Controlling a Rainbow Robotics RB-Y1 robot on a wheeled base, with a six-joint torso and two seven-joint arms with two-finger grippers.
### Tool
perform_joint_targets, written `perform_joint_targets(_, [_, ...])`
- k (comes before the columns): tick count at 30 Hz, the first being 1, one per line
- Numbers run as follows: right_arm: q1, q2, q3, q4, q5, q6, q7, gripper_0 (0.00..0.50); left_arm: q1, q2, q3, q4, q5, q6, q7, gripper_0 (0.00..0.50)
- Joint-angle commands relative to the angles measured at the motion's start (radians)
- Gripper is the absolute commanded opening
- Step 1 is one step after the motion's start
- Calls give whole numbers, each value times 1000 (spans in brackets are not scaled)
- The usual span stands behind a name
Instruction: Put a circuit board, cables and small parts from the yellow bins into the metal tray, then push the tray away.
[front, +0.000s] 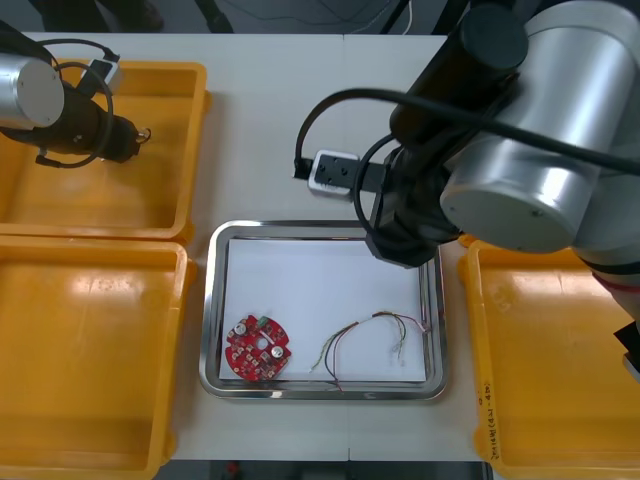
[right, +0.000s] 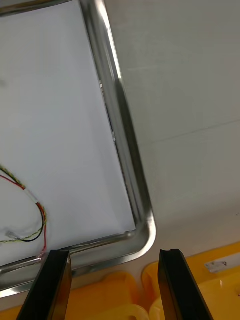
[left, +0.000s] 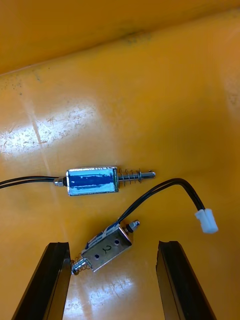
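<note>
1. The left gripper (left: 114, 245) hangs low over the floor of the far-left bin (front: 190, 150). Its jaws are apart and empty.
2. Two small metal parts lie in that bin. The plain part (left: 106, 246) sits in the gap between the jaws. The blue part (left: 93, 180) lies beyond the fingertips, near the plain part but not touching it.
3. The plain part's long axis runs slantwise across the gap. Its spring end is just beside one finger (left: 50, 280). The nut end points away, towards the blue part.
4. Judgement: the axis is neither along nor square to the closing line. A wrist turn before closing would let the jaws meet the flat sides; otherwise the part may twist out.
5. The black cable (left: 165, 192) arcs from the plain part to a white plug (left: 206, 221) close to the other finger. It may snag.
6. The right gripper (right: 114, 252) hovers at the far-right corner of the tray (front: 210, 300), jaws apart and empty, well apart from the parts.
7. The tray holds a board (front: 258, 348) and a red and yellow cable (front: 375, 335).
</note>
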Motion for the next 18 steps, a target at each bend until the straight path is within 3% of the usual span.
perform_joint_targets(1, [-38, -1, -144, 11, -5, 5, -50, 500, -50, -12, -28, 12, -2, -41, -72, 500])
perform_joint_targets(18, [-38, -104, -519, 215, 15, 5, -63, 500, -50, -12, -108, 89, 33, -143, -95, 500])
